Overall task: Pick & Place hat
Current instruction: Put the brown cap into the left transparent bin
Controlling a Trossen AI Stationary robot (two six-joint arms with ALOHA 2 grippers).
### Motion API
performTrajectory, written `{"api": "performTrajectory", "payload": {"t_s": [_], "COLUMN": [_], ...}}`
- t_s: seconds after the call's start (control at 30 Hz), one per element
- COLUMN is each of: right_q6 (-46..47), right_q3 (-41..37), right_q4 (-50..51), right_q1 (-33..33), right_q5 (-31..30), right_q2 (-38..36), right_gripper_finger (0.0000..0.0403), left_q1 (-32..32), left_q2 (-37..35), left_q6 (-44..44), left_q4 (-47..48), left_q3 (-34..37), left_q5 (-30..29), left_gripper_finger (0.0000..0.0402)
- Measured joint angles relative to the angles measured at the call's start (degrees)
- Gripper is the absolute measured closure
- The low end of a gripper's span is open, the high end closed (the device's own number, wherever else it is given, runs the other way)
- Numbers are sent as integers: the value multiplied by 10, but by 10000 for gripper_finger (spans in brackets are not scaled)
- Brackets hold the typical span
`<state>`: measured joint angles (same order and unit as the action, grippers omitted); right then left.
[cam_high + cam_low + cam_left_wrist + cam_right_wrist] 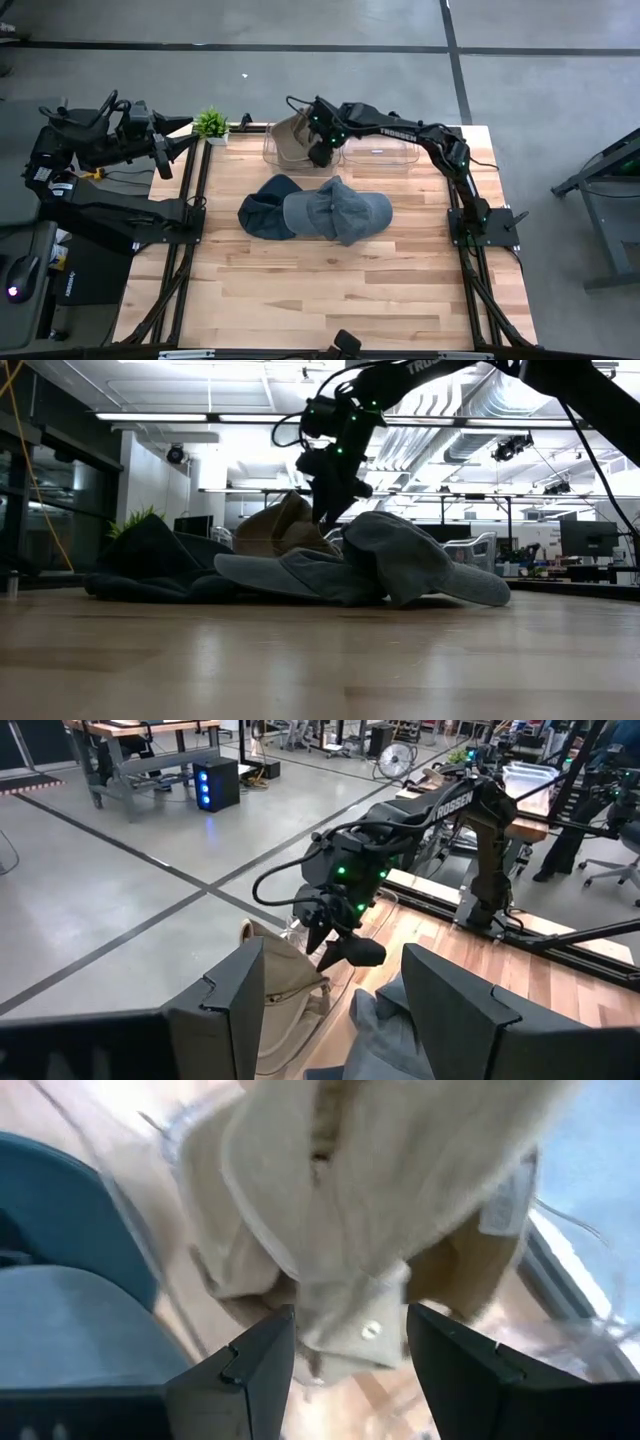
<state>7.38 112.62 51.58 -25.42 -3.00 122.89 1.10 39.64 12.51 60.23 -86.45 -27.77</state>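
Observation:
A tan hat (290, 138) lies in a clear bin (268, 152) at the table's far edge. My right gripper (345, 1355) hangs open right at its crumpled crown (380, 1200), pointing steeply down, cloth between the fingers as far as I can see. On the table's middle, a dark blue hat (266, 210) and two grey-blue caps (340, 212) rest against each other, brim (270, 572) on the wood. My left gripper (345, 1020) is open and holds nothing, raised beyond the table's left edge (172, 142).
A second clear bin (380, 152) stands to the right of the first. A small potted plant (211, 123) sits at the far left corner. Bare wood (330, 290) stretches from the three hats to the near edge.

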Motion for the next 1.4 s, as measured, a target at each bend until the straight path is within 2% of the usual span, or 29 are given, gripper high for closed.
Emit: {"api": "performTrajectory", "payload": {"t_s": [0.37,0.57,0.8,0.93,1.3,1.4], "right_q6": [-14,-15,-9,-6,3,7], "right_q3": [0,-1,-1,-1,-1,-1], "right_q4": [1,-20,0,14,4,3], "right_q1": [5,8,7,7,7,7], "right_q5": [30,25,9,13,34,34], "right_q2": [3,11,17,18,20,20], "right_gripper_finger": [214,214,219,250,384,399], "left_q1": [0,0,0,0,0,0], "left_q2": [0,0,0,0,0,0], "left_q6": [0,-1,-2,-2,-2,-2], "left_q4": [0,0,0,0,0,0], "left_q3": [0,0,0,0,0,0], "left_q5": [17,17,17,17,17,17], "left_gripper_finger": [208,208,208,208,208,208]}}
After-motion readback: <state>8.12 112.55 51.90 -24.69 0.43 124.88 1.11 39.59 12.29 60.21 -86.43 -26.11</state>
